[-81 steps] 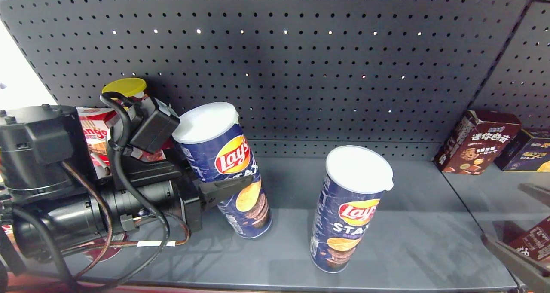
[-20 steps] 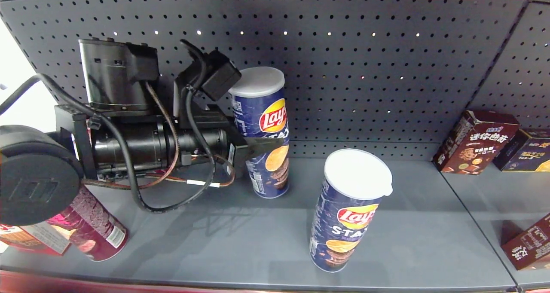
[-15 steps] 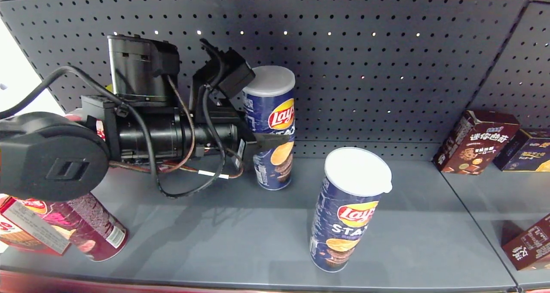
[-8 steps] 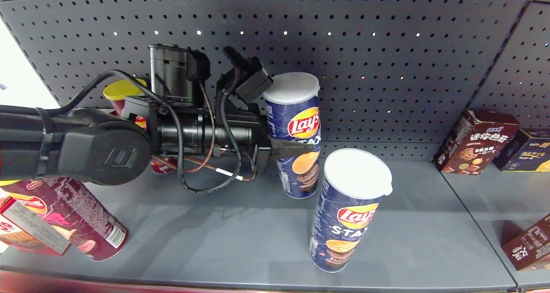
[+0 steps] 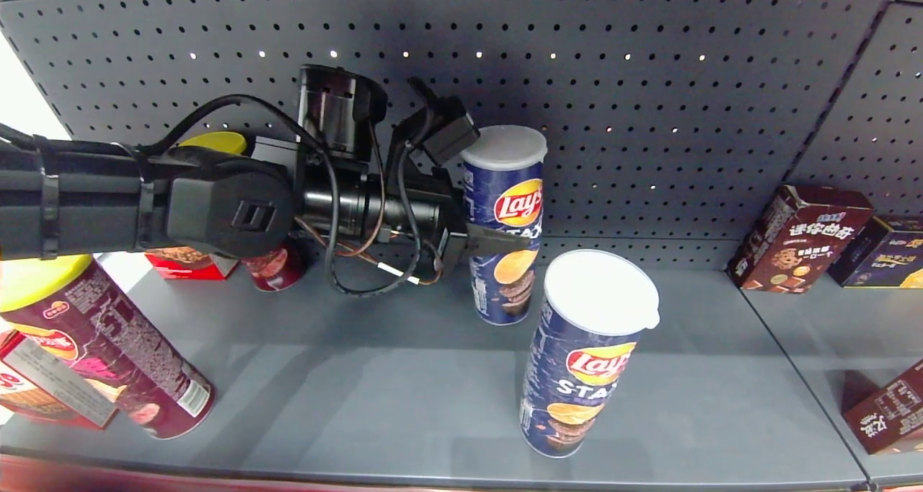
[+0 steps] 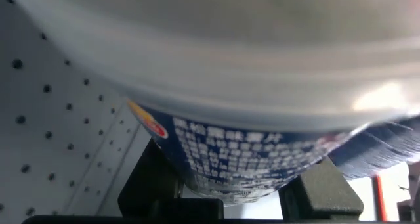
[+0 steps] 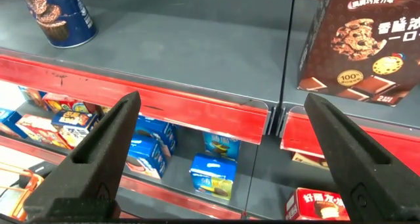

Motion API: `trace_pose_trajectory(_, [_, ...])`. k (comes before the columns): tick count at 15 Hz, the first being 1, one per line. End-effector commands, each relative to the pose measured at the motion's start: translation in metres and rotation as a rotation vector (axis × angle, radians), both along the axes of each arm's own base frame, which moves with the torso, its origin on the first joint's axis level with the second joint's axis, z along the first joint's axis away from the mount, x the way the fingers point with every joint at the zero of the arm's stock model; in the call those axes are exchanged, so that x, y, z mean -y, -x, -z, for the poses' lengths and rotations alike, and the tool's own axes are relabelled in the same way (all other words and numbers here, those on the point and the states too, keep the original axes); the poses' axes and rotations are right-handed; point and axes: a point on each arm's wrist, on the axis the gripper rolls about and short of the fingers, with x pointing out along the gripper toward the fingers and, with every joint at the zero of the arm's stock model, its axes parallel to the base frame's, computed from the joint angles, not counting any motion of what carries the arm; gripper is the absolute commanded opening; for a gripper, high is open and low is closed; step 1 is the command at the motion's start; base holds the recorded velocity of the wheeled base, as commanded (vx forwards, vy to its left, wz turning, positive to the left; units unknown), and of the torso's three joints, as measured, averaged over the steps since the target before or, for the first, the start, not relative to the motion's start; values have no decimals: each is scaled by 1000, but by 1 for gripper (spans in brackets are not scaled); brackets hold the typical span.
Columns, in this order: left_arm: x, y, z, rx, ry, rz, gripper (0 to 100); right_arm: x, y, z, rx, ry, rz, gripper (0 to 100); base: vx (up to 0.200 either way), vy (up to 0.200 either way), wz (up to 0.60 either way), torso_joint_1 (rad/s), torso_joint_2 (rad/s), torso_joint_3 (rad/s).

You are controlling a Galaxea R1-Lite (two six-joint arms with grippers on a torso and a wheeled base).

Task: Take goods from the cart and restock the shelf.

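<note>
"Blue cardboard chip tube with a white plastic lid (image 5: 588, 355), the nearer one: where is it?"

"Upright near the front of the grey metal shelf (image 5: 375, 405), untouched. The right gripper (image 7: 223, 99) hangs before the red shelf edge (image 7: 197, 109), fingers spread wide, nothing between them."

"And the second blue tube (image 5: 505, 225)?"

"Farther back, upright, taken at mid-height by the left gripper (image 5: 497, 241), fingers closed on its sides. Whether its base touches the shelf, I can't tell. Just behind it stands the dark perforated back panel (image 5: 613, 81)."
</note>
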Motion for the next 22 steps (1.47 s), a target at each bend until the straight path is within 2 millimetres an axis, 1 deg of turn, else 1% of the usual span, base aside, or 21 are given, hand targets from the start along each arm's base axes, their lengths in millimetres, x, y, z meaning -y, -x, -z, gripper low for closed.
trace_pose_trajectory(1, [0,-11,8,-11,-7,-12,0,0,0,0,-1,1,-1,100,0,0,0,0,0,0])
trace_pose_trajectory(6, [-3,-21,19,-25,-21,-28,0,0,0,0,-1,1,-1,100,0,0,0,0,0,0])
trace_pose_trajectory(14, [3,-25,32,-19,-45,-14,0,0,0,0,-1,1,-1,100,0,0,0,0,0,0])
trace_pose_trajectory(20, [4,-27,36,-9,-59,-23,0,0,0,0,-1,1,-1,100,0,0,0,0,0,0])
trace_pose_trajectory(21, [5,-26,36,-8,-59,-20,100,0,0,0,-1,1,-1,100,0,0,0,0,0,0])
trace_pose_trajectory(22, [5,-26,35,-5,-57,-20,100,0,0,0,-1,1,-1,100,0,0,0,0,0,0])
